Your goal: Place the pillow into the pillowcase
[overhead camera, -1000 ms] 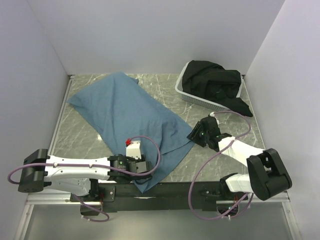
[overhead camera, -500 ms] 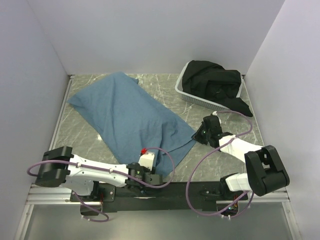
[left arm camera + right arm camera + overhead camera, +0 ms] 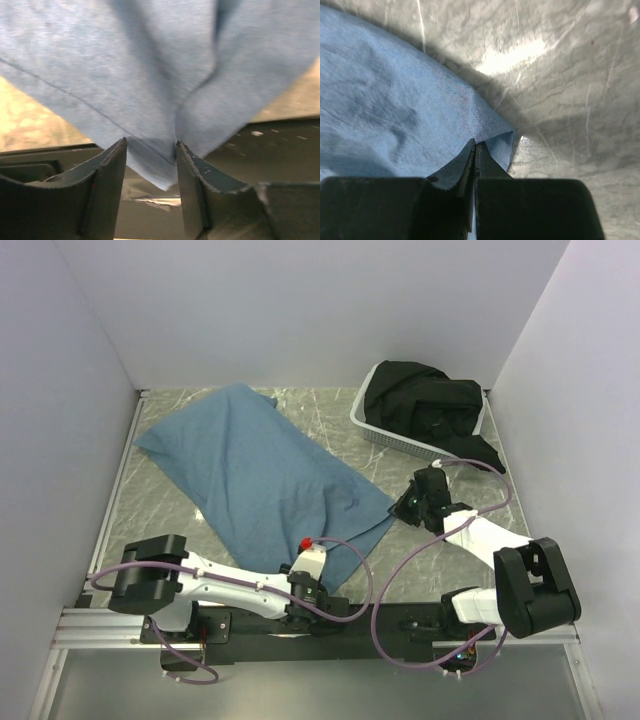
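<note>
The dusty-blue pillowcase (image 3: 260, 480) lies wrinkled and diagonal across the marble table. The pillow shows in no view. My left gripper (image 3: 335, 607) is low over the table's near edge, at the pillowcase's near corner. In the left wrist view the left gripper (image 3: 150, 145) has its jaws apart, and a point of pillowcase (image 3: 150, 75) hangs between them without being clamped. My right gripper (image 3: 402, 508) is at the cloth's right corner. In the right wrist view the right gripper (image 3: 475, 144) is shut, pinching the folded edge of the pillowcase (image 3: 395, 110).
A white mesh basket (image 3: 385, 438) holding black clothing (image 3: 425, 405) stands at the back right. A black rail (image 3: 400, 620) runs along the near edge under my left gripper. White walls close in the table on three sides.
My left arm has swung right along the near edge to the pillowcase's near corner. My right gripper has shut on the cloth's right corner and shifted slightly away.
</note>
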Available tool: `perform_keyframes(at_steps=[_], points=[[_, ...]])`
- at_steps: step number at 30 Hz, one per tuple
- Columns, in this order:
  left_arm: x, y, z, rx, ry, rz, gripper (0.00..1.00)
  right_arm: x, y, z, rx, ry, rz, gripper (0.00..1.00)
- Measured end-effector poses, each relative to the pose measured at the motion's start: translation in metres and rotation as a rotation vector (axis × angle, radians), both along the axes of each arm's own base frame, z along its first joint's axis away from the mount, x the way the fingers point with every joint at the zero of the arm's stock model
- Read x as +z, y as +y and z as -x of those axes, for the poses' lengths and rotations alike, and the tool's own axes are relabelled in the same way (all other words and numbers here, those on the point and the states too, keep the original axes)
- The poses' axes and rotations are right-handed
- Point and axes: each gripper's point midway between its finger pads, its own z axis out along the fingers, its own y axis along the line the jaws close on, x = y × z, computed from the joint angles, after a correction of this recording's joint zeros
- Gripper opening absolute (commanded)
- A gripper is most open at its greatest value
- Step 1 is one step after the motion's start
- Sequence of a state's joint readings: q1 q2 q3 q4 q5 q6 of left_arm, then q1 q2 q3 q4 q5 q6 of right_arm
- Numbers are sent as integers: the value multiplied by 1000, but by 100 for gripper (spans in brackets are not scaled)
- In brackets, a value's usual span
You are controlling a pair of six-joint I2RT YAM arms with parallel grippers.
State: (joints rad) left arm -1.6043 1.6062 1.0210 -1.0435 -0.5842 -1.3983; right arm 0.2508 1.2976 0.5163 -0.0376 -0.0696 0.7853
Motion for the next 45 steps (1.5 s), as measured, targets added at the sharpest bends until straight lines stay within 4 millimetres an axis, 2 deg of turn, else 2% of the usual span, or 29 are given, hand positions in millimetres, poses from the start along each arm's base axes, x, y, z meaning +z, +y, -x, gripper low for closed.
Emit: perform_keyframes(at_steps=[2, 5, 6, 9, 16, 22, 26, 32, 34, 35, 36, 37, 38, 40, 41, 43, 44, 45], points=[[-2, 8, -2, 8, -14, -42, 46, 4, -3, -3, -7, -8, 0, 0], [-3, 11, -2, 6, -21, -56, 32, 7, -10, -6, -21, -16, 0, 0], [-3, 9, -2, 2, -22, -52, 18, 7, -12, -7, -27, -15, 0, 0], [-4, 4, -2, -8, -19, -36, 1, 9, -20, -10, -46, -13, -3, 0], [-6, -9, 11, -80, 8, -19, 1, 17, -43, -20, -103, -19, 1, 0], [4, -38, 44, -202, 100, 127, 1, 24, -73, -29, -167, -21, -2, 0], [14, -54, 65, -270, 197, 306, 1, 11, -82, -22, -183, 44, 2, 0], [-2, -66, 83, -337, 276, 360, 1, -7, -86, -12, -191, 126, -19, 0], [-5, -71, 87, -351, 293, 375, 1, -10, -87, -11, -192, 137, -19, 9], [-6, -74, 89, -359, 301, 384, 1, -10, -87, -11, -192, 138, -19, 21], [-6, -78, 92, -368, 309, 395, 1, -10, -88, -11, -191, 137, -17, 27], [-7, -81, 94, -379, 317, 401, 2, -10, -88, -11, -194, 137, -17, 32], [-8, -83, 97, -390, 333, 403, 8, -10, -89, -12, -195, 131, -11, 42], [-13, -85, 104, -411, 360, 398, 21, -6, -92, -15, -201, 117, -7, 54], [-15, -86, 106, -419, 370, 395, 31, -4, -93, -17, -199, 109, -5, 61], [-16, -87, 110, -436, 388, 394, 51, 2, -94, -18, -199, 88, 0, 67], [-15, -86, 112, -442, 398, 395, 65, 7, -94, -19, -200, 75, 5, 74], [-14, -86, 113, -453, 399, 398, 70, 12, -95, -19, -200, 61, 7, 86]])
